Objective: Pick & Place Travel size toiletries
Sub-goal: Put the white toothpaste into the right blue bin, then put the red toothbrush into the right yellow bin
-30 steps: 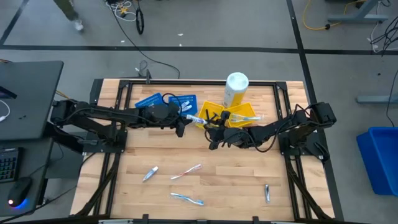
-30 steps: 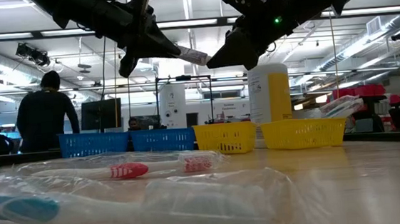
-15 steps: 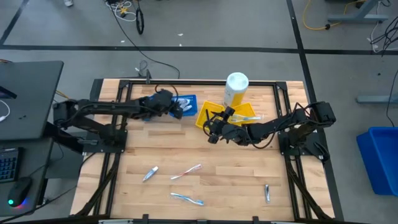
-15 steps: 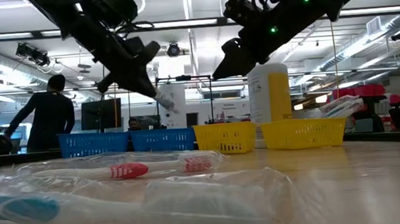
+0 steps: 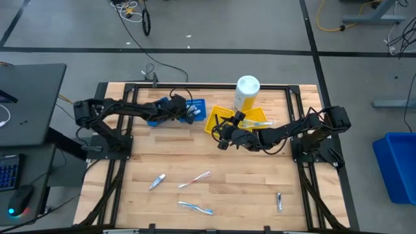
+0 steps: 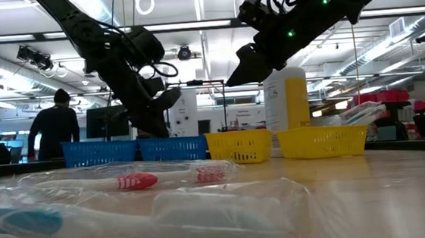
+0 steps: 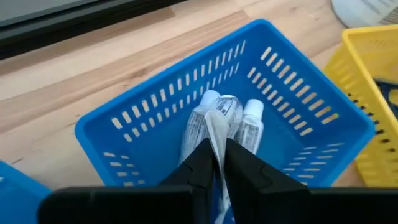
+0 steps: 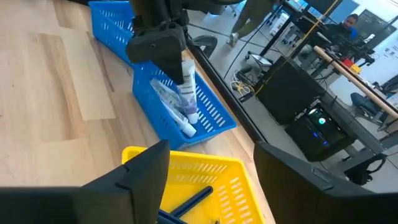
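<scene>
Looking across my worktop [image 5: 214, 188] from the near edge, four loose wrapped toiletries lie there: a small tube [image 5: 156, 181], a pink toothbrush [image 5: 194, 179], a blue toothbrush [image 5: 195, 208] and another small tube [image 5: 279, 201] off on the right. Further back, my right claw [image 5: 221, 138] hangs with its fingers spread wide and nothing in them, just above the near yellow tray [image 5: 220, 119], which has a dark razor handle [image 8: 184, 204] in it. The second yellow tray [image 5: 255, 119] holds more packets. My left claw [image 7: 217, 160] is pinched nearly closed on the crimped end of a clear tube [image 7: 219, 124], lowered into the right-hand blue tray [image 7: 323, 112] beside two capped tubes [image 7: 251, 124]. The other blue tray [image 5: 153, 106] sits just left of it. At the back stands a yellow bottle [image 5: 246, 93].
</scene>
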Robot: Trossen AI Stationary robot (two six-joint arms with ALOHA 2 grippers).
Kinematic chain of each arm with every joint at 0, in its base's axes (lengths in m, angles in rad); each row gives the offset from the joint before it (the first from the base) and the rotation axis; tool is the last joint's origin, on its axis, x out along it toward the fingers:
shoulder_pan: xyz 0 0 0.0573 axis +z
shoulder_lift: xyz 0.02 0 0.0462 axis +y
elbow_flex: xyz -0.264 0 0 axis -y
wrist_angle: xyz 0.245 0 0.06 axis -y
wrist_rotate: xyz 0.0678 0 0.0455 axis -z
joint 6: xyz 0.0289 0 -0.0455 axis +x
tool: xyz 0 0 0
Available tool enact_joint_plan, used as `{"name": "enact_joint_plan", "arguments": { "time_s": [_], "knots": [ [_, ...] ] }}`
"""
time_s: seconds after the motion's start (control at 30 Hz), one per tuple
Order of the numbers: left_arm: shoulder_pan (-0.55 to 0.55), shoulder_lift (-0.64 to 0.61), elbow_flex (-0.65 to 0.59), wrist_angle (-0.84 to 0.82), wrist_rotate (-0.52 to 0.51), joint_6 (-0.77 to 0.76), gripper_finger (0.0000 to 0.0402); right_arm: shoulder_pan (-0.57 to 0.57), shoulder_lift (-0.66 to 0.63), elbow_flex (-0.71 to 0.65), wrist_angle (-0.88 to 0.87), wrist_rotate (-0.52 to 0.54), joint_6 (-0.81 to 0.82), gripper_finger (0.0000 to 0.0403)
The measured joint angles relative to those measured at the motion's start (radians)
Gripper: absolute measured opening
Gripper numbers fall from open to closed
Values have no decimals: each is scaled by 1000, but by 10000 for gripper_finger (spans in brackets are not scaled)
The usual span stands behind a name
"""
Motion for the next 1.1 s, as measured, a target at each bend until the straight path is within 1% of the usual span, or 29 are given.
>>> {"name": "enact_joint_plan", "arguments": {
  "time_s": [0.13, 0.27, 0.4, 0.47, 0.53, 0.6, 0.7, 0.8, 0.83, 0.93, 1.0, 1.03, 1.1],
  "knots": [
    [1, -1, 0, 5, -2, 3, 71, -1, 0, 0, 0, 0, 0, 238],
    [3, -2, 0, 8, -12, 71, 111, -1, 0, 0, -6, -1, 0, 241],
    [2, -13, 3, 11, -16, 96, 148, -1, 0, 0, -21, -1, 0, 248],
    [2, -14, 18, 14, -28, 108, 162, -1, 0, 0, -21, -2, 0, 251],
    [2, -19, 38, 9, -33, 151, 172, -2, 0, 0, -21, -9, 0, 253],
    [-5, -20, 67, 17, -32, 189, 179, -2, 0, 0, -22, -39, 0, 254],
    [-32, -20, 111, 14, 10, 258, 182, -9, 0, 0, -23, -150, 1, 250],
    [-76, -20, 148, 16, 64, 293, 180, -22, 0, 0, -24, -309, 24, 241],
    [-93, -20, 159, 15, 72, 292, 179, -28, 0, 0, -24, -378, 34, 238],
    [-145, -20, 183, 13, 67, 280, 175, -42, 0, 0, -25, -635, 59, 230],
    [-177, -20, 195, 13, 49, 274, 172, -46, 8, 0, -9, -761, 81, 226],
    [-191, -20, 202, 10, 45, 273, 171, -45, 13, 0, -3, -795, 93, 224],
    [-216, -31, 215, -3, 44, 266, 169, -44, 26, 0, 11, -819, 105, 221]
  ]
}}
